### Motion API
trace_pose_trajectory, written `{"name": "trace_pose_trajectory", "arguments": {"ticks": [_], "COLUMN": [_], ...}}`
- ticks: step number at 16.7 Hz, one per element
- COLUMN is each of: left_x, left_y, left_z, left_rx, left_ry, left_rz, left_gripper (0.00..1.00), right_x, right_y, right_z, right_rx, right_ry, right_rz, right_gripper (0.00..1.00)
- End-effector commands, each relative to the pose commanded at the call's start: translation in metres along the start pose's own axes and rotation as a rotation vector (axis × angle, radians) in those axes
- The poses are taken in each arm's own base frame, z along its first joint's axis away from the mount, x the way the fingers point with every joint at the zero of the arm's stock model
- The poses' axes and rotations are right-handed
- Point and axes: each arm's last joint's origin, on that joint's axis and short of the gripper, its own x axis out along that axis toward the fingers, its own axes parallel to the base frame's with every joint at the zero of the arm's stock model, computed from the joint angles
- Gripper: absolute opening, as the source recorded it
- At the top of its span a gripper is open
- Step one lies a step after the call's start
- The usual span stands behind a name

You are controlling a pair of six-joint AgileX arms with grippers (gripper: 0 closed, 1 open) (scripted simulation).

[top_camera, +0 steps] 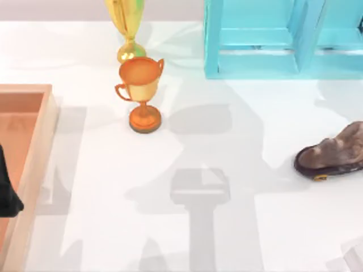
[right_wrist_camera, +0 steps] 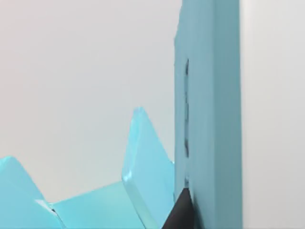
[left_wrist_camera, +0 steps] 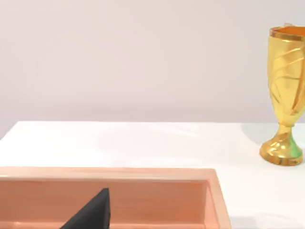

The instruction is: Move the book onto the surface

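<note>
The book (right_wrist_camera: 208,109) is seen in the right wrist view standing upright, its teal cover close before the camera, with the lighter shelf (right_wrist_camera: 143,162) just beside and below it. The right gripper (right_wrist_camera: 181,212) is pressed against the cover at its lower edge; whether it is clamped on the book cannot be told. The step in hand is judged to be the taking of the book away from the shelf, with the setting down not yet done. Next, the book would have to be carried clear of the shelf, lowered flat onto a bare part of the surface (top_camera: 272,238) away from the trophies, and only then let go. The left gripper (top_camera: 8,195) is parked over the tray (top_camera: 39,147), its state not to be told
</note>
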Motion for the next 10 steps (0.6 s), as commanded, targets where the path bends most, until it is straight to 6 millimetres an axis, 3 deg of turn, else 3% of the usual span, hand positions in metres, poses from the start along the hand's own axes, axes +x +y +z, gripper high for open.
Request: {"name": "trace_pose_trajectory", "arguments": {"ticks": [3,5,8,10], "left_x": [0.0,0.0,0.0,0.0], "left_y": [0.0,0.0,0.0,0.0], "left_z": [0.0,0.0,0.0,0.0], "left_rx": [0.0,0.0,0.0,0.0], "left_ry": [0.0,0.0,0.0,0.0], "left_rz": [0.0,0.0,0.0,0.0], "left_gripper": [1.0,1.0,1.0,1.0], "right_x": [0.003,0.008,0.018,0.019], "right_y": [0.002,0.011,0.041,0.075], "right_z": [-0.005,-0.019,-0.058,-0.093], "right_rx": [-0.009,-0.058,-0.219,-0.389], "right_ry": [0.017,0.061,0.169,0.248], "right_rz": [0.001,0.0,0.024,0.071], "right_gripper": [0.0,0.0,0.0,0.0]}}
